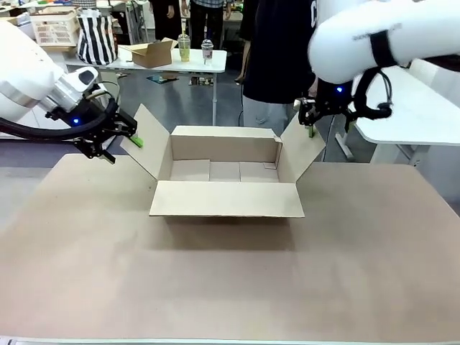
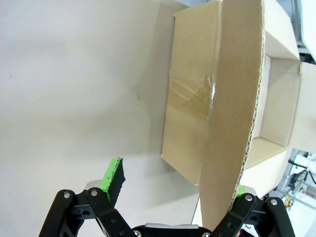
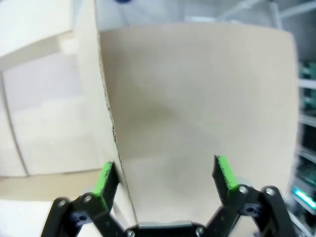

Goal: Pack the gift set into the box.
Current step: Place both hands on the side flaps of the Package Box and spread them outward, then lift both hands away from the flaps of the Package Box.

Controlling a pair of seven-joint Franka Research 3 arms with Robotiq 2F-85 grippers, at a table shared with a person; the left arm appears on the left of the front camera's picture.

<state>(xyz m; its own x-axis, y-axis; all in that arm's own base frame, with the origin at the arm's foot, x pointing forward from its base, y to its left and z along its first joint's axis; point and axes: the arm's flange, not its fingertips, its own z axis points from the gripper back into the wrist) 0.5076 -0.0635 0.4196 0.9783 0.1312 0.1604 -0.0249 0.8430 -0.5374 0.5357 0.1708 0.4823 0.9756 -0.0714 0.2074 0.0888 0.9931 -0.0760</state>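
The box point(image 1: 226, 199) lies open in the middle of the table with its four flaps spread and nothing inside. My left gripper point(image 1: 128, 136) is open at the tip of the left flap point(image 1: 147, 151). In the left wrist view that flap point(image 2: 232, 98) runs between the fingers of my left gripper point(image 2: 177, 190), close to the right one. My right gripper point(image 1: 309, 122) is open at the top of the right flap point(image 1: 303, 152). In the right wrist view that flap point(image 3: 197, 108) stands between the green pads point(image 3: 104, 178) of my right gripper point(image 3: 164, 177). The gift set is out of view.
A person in dark clothes point(image 1: 277, 50) stands just behind the box. A white table point(image 1: 410, 108) sits at the right. Farther back, another white table point(image 1: 172, 61) carries a small carton point(image 1: 151, 52) and two cups. The brown tabletop point(image 1: 230, 280) is free in front.
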